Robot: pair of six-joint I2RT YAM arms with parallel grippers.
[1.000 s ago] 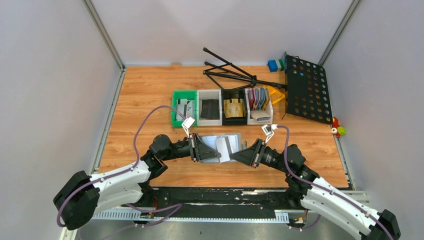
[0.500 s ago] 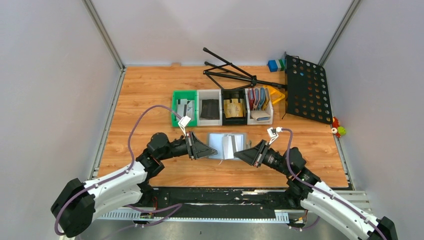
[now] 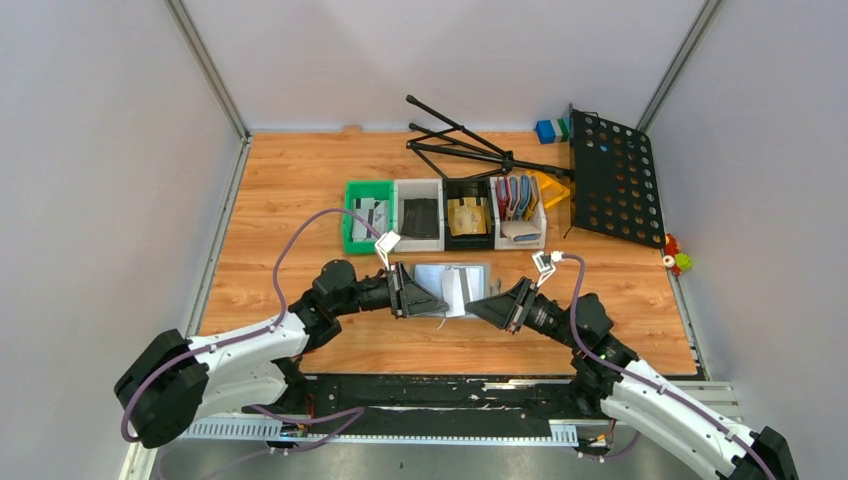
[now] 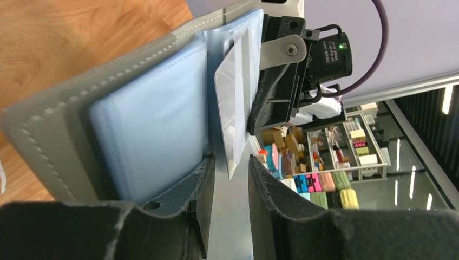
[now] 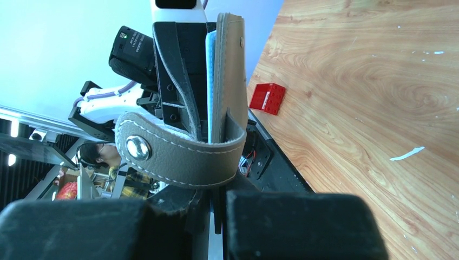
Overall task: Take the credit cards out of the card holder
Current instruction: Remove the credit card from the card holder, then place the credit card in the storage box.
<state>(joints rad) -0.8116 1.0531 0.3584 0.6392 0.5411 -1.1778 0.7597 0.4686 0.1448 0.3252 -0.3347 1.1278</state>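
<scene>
Table (image 3: pixel 300 190), wood-grain, walled on three sides; contents listed left to right. Green bin (image 3: pixel 367 215), pale flat cards inside. White bin (image 3: pixel 419 215), black flat item inside. Left gripper (image 4: pixel 231 187), closing: its dark fingers (image 4: pixel 181 208) stand apart with a clear gap, and the lower corner of one credit card (image 4: pixel 234 108) hangs in that gap; whether it brushes a pad cannot be told. Card holder (image 3: pixel 440 278), grey-blue with a stitched cover, held opened out between the two arms just in front of the bins; pale blue clear sleeves (image 4: pixel 151 130) fan from its inside, and the whitish card sticks partway out of one of them. Black bin (image 3: pixel 468 215), tan-gold flat item inside. Right gripper (image 5: pixel 216 203), clenched on the holder's edge where the strap (image 5: pixel 178 157) with its metal snap wraps round. Fourth bin (image 3: pixel 517 212), red and blue holders standing in a row. Music stand (image 3: pixel 615 178), black, perforated, lying folded at the far right. Camera module (image 4: pixel 331 54) on the right wrist carries white print, too small to read. Red block (image 5: pixel 268 98) lies on the wood.
</scene>
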